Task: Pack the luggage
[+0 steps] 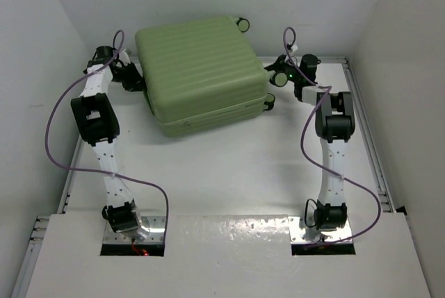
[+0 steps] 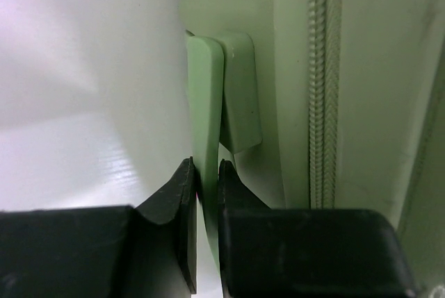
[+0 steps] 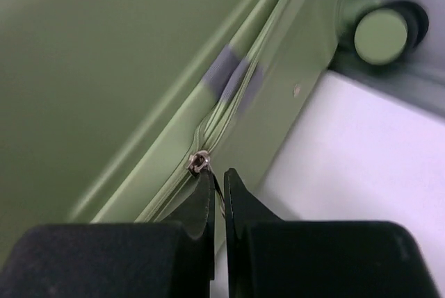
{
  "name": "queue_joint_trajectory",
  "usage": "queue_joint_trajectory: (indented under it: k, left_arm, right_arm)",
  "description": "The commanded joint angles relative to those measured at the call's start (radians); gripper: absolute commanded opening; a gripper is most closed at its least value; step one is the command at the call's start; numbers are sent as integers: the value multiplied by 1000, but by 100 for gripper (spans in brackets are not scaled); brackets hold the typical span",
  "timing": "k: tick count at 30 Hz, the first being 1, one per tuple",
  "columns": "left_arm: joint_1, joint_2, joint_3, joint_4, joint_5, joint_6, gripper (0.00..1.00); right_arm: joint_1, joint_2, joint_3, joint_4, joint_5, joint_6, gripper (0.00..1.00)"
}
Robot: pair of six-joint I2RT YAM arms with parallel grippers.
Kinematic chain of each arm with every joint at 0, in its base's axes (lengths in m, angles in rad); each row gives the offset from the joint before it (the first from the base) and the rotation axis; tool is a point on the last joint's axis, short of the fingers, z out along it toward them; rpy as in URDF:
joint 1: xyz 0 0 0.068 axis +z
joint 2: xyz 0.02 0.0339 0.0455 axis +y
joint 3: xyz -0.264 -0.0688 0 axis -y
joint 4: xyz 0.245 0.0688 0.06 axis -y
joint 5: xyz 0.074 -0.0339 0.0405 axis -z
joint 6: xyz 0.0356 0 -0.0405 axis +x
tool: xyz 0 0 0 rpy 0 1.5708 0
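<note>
Light-green ribbed plastic fills the far middle of a white table (image 1: 229, 173): the luggage (image 1: 198, 69), a hard-shell suitcase, lies flat and closed with its broad shell facing up. Small black wheels (image 1: 243, 23) stick out at its far and right corners. A tiny mark (image 1: 186, 126) on the near side wall is too small to read.

The left gripper (image 1: 133, 81) is at the suitcase's left side. In the left wrist view its black fingers (image 2: 182, 194) pinch a thin, flat green tab (image 2: 206, 103) seen edge-on, which stands out from the side wall. A closed zipper (image 2: 318, 83) runs just beside the tab's mount.

The right gripper (image 1: 273, 74) is at the suitcase's right side, near a wheel. In the right wrist view its fingertips (image 3: 201, 197) are pressed together just below a small metal zipper slider (image 3: 199, 162), with the slider's thin pull caught between them. The slider sits on the seam between the two shell halves. Farther along the seam a grey patch (image 3: 233, 79) crosses the zipper tape; it carries no readable writing. A green-hubbed wheel (image 3: 381, 34) shows at the upper right, just above the table's edge.
</note>
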Motion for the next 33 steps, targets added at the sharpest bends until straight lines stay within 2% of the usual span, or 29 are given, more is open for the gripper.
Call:
queue_joint_trajectory:
  k: [1, 4, 5, 7, 9, 10, 11, 12, 13, 14, 15, 16, 19, 22, 23, 24, 28, 29, 30, 33]
  left_arm:
    - [100, 131, -28, 246, -260, 179, 0]
    - [74, 111, -38, 256, -226, 200, 0]
    - [63, 111, -38, 267, -212, 200, 0]
    - [52, 89, -38, 276, -183, 191, 0]
    - [32, 75, -38, 276, -137, 171, 0]
    - [32, 53, -48, 276, -98, 171, 4]
    - [17, 39, -48, 292, -71, 160, 19]
    - [8, 23, -61, 310, -48, 142, 44]
    - [-4, 5, -90, 325, -18, 121, 65]
    - [-5, -44, -116, 344, -8, 99, 79]
    - [-5, -75, -151, 406, -8, 43, 83]
    - [-5, -102, -229, 436, 24, 18, 87]
    - [-14, -185, -346, 517, 56, -50, 89]
    - [-14, -242, -436, 609, 128, -126, 89]
    - [-23, -242, -473, 621, 162, -137, 89]
    - [-35, -256, -484, 622, 174, -137, 89]
    - [-78, -303, -571, 679, 203, -169, 89]
    - [-99, -328, -611, 697, 214, -186, 89]
    - [-110, -328, -622, 709, 223, -186, 89]
    - [-164, -328, -607, 718, 269, -202, 89]
  right_arm:
    - [-60, 140, 252, 66, 356, 63, 0]
    - [-5, 290, 481, 29, 379, 110, 0]
    - [7, 387, 590, 8, 392, 117, 0]
    - [72, 443, 767, -29, 448, 113, 0]
    - [113, 483, 788, -35, 494, 96, 0]
    - [121, 476, 738, -19, 496, 91, 2]
    - [127, 448, 704, -6, 493, 103, 14]
    - [129, 407, 673, 1, 490, 122, 42]
    - [127, 390, 557, 3, 479, 167, 52]
    - [116, 344, 515, 4, 423, 186, 61]
    - [107, 303, 446, -6, 392, 232, 67]
    - [92, 269, 397, -21, 363, 252, 67]
    - [75, 198, 308, -95, 225, 337, 58]
    - [67, 126, 176, -121, 42, 444, 55]
    - [69, 106, 53, -82, 15, 485, 55]
    - [73, 63, 4, -50, -57, 520, 55]
    - [101, -64, -233, 13, -157, 606, 52]
    - [109, -99, -272, 81, -173, 631, 51]
    - [113, -115, -389, 118, -203, 662, 51]
    - [132, -210, -563, 308, -268, 777, 49]
